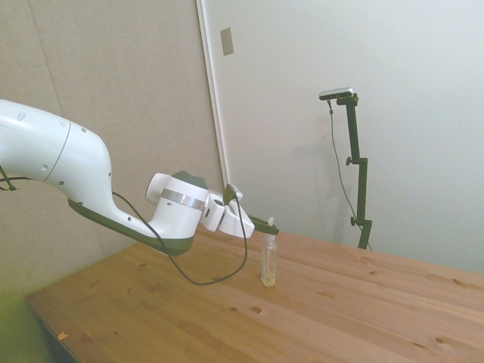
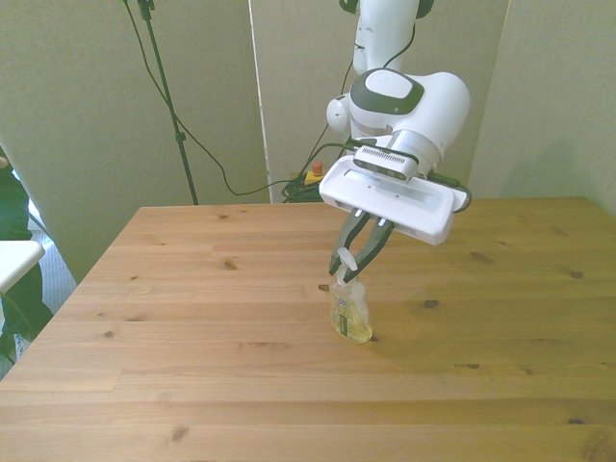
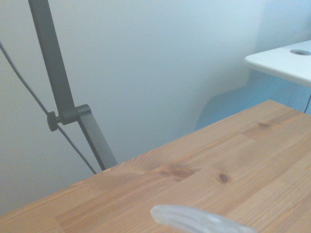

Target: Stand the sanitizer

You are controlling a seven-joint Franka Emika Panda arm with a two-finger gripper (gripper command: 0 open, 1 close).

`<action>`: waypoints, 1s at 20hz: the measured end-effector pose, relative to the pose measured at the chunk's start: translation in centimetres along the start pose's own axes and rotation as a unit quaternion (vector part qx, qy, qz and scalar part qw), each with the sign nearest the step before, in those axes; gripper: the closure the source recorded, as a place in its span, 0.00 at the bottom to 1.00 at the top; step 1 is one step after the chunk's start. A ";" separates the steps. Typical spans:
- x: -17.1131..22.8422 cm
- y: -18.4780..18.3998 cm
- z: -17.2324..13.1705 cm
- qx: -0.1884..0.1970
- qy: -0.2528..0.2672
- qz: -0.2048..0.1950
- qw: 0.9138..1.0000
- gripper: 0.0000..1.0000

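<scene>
Side view shows the sanitizer (image 1: pixel 268 261) standing upright on the worktop (image 1: pixel 318 310), its base on the wood and its white pump top pointing up. The gripper (image 1: pixel 266 224) comes in tilted downward from the side and its fingers are closed narrow on the pump neck, so the bottle is held at its very top. In the front view the sanitizer (image 2: pixel 350 311) looks a little tilted under the fingers (image 2: pixel 346 252), with the yellowish liquid collected at the bottom; I cannot tell if the base sits fully flat there. The wrist view catches only a blurred clear part of the bottle (image 3: pixel 199 221) against the wood.

I judge the bottle as light, with stiff but smooth plastic that can slip, and the low liquid helps it to stay up. It is slim with a small base, so a small push at the top may knock it over. The neck under the pump is a good place to hold, because the nozzle stops the fingers from sliding off upward.

Around the sanitizer the worktop carries nothing else near it.
</scene>
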State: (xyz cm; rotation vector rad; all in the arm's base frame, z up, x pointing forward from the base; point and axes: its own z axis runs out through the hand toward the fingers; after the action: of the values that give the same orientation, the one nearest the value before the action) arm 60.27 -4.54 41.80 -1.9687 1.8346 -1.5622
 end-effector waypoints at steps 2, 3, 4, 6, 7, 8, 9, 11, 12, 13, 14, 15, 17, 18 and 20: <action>-0.2 0.0 -0.1 0.000 -0.001 0.000 1.000 0.00; -0.3 0.0 -0.1 0.000 -0.002 -0.001 1.000 0.00; -0.5 0.0 -0.2 0.001 -0.003 -0.002 1.000 0.00; -0.7 -0.1 -0.3 0.001 -0.005 -0.002 1.000 0.00; -0.8 -0.1 -0.4 0.002 -0.005 -0.003 1.000 0.00; -0.9 -0.1 -0.4 0.002 -0.005 -0.003 1.000 0.00; -0.9 -0.2 -0.4 0.002 -0.006 -0.003 1.000 0.00; -1.0 -0.2 -0.5 0.002 -0.007 -0.001 1.000 0.00; -1.2 -0.3 -0.6 0.001 -0.009 -0.001 1.000 0.00; -1.5 -0.3 -0.6 0.000 -0.012 -0.001 1.000 0.00; -1.8 -0.4 -0.7 -0.004 -0.016 -0.002 1.000 0.00; -2.0 -0.5 -0.7 -0.010 -0.021 -0.005 1.000 0.00; -2.2 -0.7 -0.7 -0.021 -0.032 -0.012 0.999 0.00; -2.1 -0.8 -0.6 -0.026 -0.037 -0.015 0.999 0.00; -1.8 -1.0 -0.5 -0.037 -0.047 -0.019 0.998 0.00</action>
State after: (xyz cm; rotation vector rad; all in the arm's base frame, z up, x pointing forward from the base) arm 61.01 -2.54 41.54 -2.0822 1.8558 -1.4038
